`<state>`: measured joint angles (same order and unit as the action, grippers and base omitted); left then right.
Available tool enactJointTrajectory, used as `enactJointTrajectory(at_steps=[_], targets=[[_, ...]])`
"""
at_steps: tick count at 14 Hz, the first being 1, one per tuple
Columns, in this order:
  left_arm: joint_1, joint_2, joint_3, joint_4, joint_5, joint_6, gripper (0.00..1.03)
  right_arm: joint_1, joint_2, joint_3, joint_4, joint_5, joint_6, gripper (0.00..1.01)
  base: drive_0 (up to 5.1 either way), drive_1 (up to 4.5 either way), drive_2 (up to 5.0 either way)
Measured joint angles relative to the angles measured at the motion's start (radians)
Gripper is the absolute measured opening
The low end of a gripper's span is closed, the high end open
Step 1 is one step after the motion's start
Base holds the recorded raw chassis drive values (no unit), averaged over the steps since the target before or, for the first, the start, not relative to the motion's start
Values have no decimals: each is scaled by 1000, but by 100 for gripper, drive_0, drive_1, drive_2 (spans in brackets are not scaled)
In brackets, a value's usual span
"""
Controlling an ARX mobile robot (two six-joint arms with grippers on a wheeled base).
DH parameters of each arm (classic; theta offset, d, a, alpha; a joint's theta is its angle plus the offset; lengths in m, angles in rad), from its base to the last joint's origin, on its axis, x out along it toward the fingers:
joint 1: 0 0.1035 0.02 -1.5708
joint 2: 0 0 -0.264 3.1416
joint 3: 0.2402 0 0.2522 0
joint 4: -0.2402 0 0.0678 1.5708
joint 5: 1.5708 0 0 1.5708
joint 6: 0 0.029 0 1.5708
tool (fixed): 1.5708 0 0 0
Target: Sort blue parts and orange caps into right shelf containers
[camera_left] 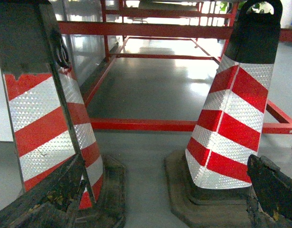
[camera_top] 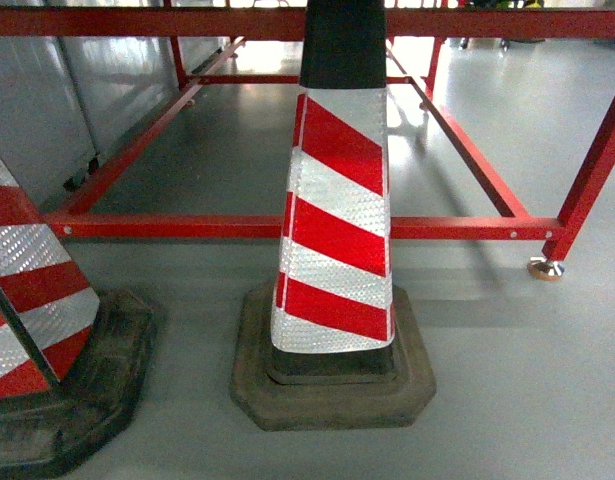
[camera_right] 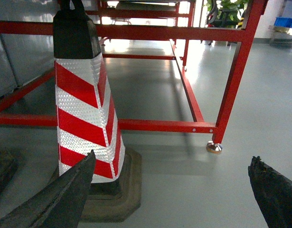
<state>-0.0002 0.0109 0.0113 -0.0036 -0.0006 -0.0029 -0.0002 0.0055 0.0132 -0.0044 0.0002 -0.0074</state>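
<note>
A red-and-white striped traffic cone with a black top stands on its dark rubber base on the grey floor, directly ahead in the head view. A second cone of the same pattern stands near it at the left edge. Behind both runs a red steel frame, its right leg ending in a round metal foot; grey panels line the left side.

The left pincer hangs open and empty, its worn black fingers spread wide at the lower corners of the left wrist view, the two cones between and beyond them. The right pincer is likewise spread apart, holding nothing, with the central cone just beyond its left finger.

A blue crate shows far off at the upper right of the right wrist view, well apart from the robot; plants stand nearby. No writing or brand marks are legible on the cones or frame.
</note>
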Motion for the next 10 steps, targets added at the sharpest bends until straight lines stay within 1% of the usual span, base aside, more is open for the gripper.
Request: enactJointTrajectory(at_steps=[10], targets=[[0, 0, 0, 0, 0, 0, 98, 0, 0, 0, 0, 0, 0, 98, 0, 0, 0]])
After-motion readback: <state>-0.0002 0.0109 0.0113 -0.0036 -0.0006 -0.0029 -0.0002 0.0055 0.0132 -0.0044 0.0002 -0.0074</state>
